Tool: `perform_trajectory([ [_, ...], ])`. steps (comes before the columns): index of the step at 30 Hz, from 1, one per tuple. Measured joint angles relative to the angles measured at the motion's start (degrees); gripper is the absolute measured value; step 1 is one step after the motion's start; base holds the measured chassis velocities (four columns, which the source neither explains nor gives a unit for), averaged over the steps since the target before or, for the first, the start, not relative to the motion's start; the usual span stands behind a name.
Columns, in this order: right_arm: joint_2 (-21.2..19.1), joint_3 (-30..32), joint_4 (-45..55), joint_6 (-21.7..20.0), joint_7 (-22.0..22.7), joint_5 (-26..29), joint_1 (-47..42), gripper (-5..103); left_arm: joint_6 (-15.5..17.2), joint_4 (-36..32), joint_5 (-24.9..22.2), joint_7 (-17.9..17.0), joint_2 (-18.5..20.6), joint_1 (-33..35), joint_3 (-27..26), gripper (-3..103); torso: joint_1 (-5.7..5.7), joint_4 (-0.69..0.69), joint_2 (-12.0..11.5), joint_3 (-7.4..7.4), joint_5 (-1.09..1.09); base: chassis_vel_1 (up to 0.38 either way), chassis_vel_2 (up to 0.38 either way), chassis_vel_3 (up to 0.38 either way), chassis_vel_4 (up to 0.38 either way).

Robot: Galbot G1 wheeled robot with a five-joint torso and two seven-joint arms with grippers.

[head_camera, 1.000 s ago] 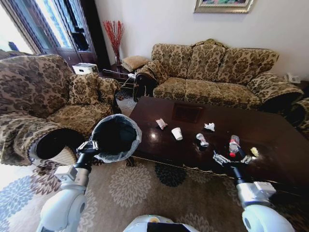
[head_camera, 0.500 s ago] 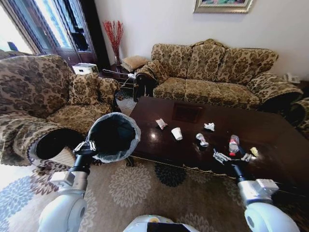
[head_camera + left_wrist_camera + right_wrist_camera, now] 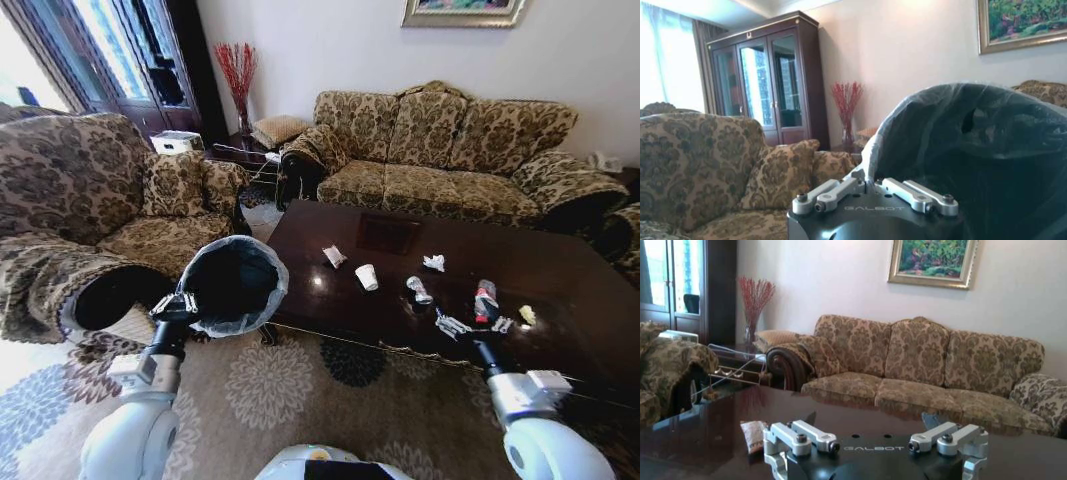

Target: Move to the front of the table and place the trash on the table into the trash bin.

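My left gripper (image 3: pixel 181 304) is shut on the rim of the trash bin (image 3: pixel 232 284), a round black bin with a pale liner, held tilted off the floor at the table's left corner. In the left wrist view the bin (image 3: pixel 973 165) looms right beside the gripper (image 3: pixel 869 181). On the glossy dark table (image 3: pixel 560 275) lies the trash: a wrapper (image 3: pixel 334 255), a white paper cup (image 3: pixel 367 277), crumpled paper (image 3: pixel 434 262), a crushed can (image 3: pixel 418 289), a red-labelled bottle (image 3: pixel 486 300) and a yellow scrap (image 3: pixel 527 314). My right gripper (image 3: pixel 451 324) hovers open over the front edge, between crushed can and bottle.
A patterned sofa (image 3: pixel 440 150) stands behind the table and an armchair (image 3: pixel 90 200) at the left, close to the bin. A patterned rug (image 3: pixel 330 400) covers the floor between me and the table. In the right wrist view the wrapper (image 3: pixel 752 435) lies beside the open gripper (image 3: pixel 870 421).
My right gripper has shifted a little to the left and forward over the table's front edge. The left gripper and the bin have barely moved.
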Motion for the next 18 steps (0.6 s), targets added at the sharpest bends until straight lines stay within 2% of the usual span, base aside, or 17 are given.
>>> perform_trajectory([
  [7, 0.3, -0.1, -0.3, 0.1, -0.1, -0.4, -0.2, 100, 0.1, 0.0, 0.0, 0.1, -0.2, 0.2, 0.1, 1, 0.00, 0.00, 0.0, 0.00, 0.01, -0.160, 0.156, 0.162, -0.143],
  [18, 0.0, -0.8, -1.6, -0.5, 1.1, -0.2, 0.3, 100, 0.2, 0.0, 0.0, 0.5, -0.9, 0.0, 0.7, 1, 0.02, 0.00, 0.0, 0.01, 0.01, -0.271, 0.284, 0.274, -0.278],
])
